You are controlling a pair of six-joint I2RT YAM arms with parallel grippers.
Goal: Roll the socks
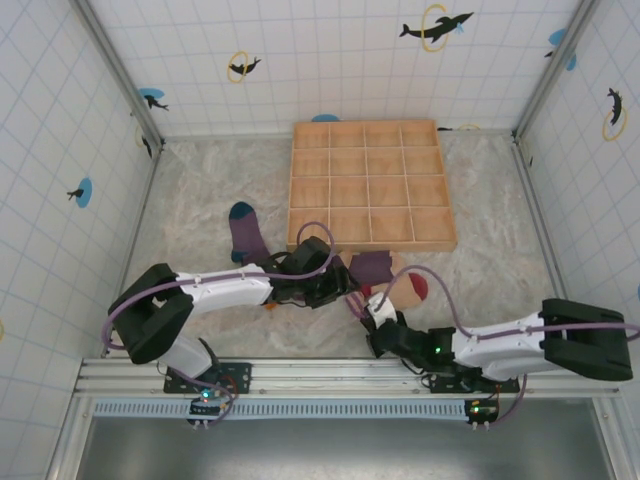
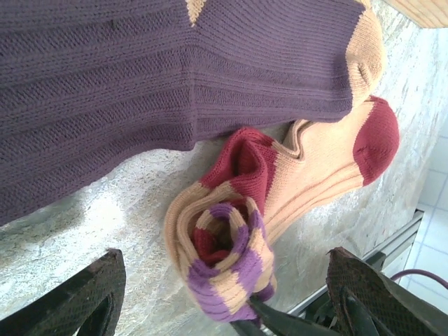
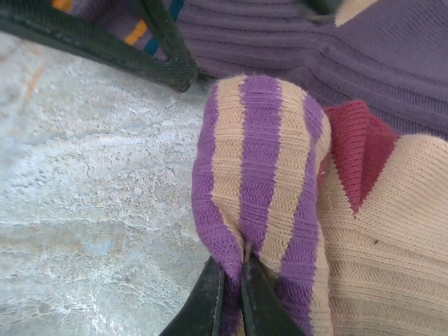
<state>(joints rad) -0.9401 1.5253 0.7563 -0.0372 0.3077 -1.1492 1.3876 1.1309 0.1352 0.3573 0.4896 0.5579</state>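
Teal-toed purple sock lies flat on the surface, just left of the left arm's wrist. Left fingers stand wide apart w/ the rolled striped cuff between them, touching neither. Right fingers are pinched tight on that cuff's fold. Purple tan-toed sock & tan red-toed sock lie just beyond, near the wooden tray.

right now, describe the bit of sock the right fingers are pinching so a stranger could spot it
Find the wooden grid tray; the socks lie just in front of its near edge. At their near end sits a rolled bundle, pinched by the right fingers. Its bold purple-and-tan stripes set it apart: the purple sock and the red-toed tan sock beside it lie flat.
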